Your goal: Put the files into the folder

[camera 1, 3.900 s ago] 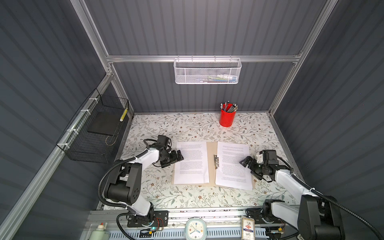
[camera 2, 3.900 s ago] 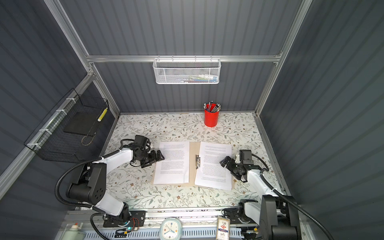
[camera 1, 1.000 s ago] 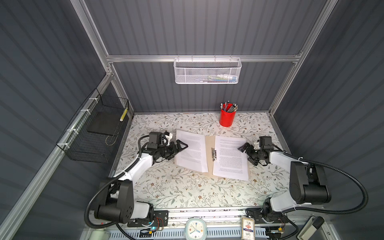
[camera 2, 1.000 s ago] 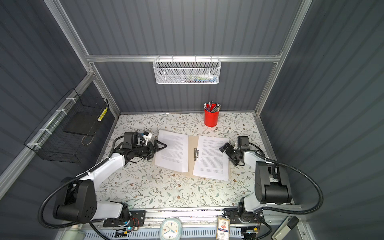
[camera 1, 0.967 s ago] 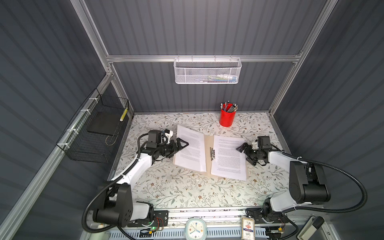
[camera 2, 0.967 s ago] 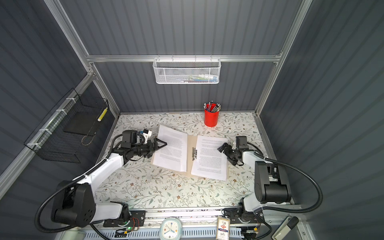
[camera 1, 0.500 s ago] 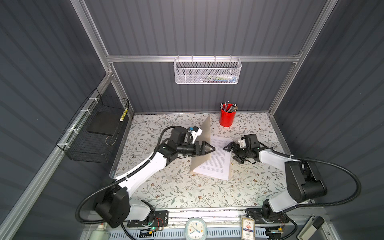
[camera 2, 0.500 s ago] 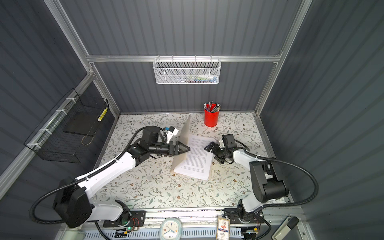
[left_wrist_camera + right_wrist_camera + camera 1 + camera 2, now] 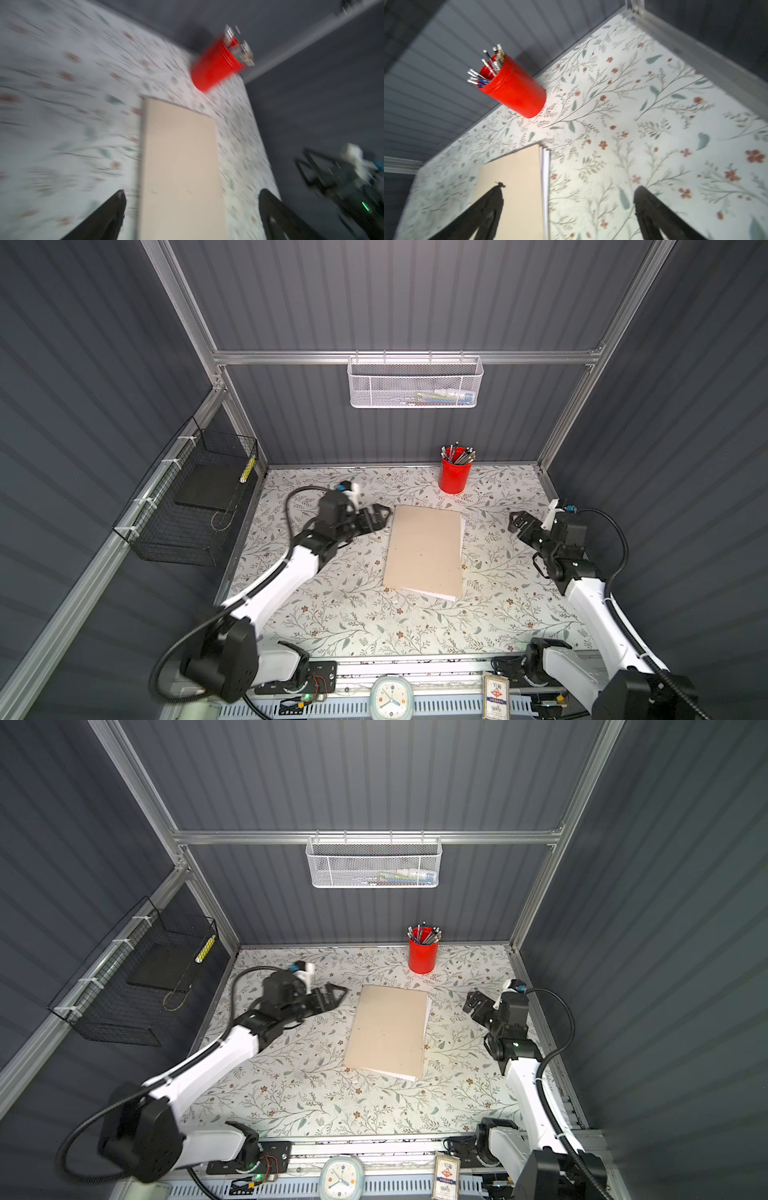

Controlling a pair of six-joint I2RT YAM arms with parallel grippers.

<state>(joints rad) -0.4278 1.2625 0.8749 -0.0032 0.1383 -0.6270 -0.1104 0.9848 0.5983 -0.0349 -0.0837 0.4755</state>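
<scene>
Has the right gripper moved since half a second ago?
Yes. The right gripper, then straight in front of the red pen cup, now sits well right of it, clear of the folder.

A plain tan folder [image 9: 424, 551] showed thin white sheet edges [image 9: 546, 187]. The tabletop [image 9: 353, 614] was off-white, printed with grey-green leafy sprigs and small rust-red flowers. The pen cup [image 9: 455, 479] was bright red; the ribbed walls [image 9: 415, 302] were dark slate grey.

The files [image 9: 545, 182] mostly hidden within the folder [image 9: 424, 551]; left wrist view blurred.
</scene>
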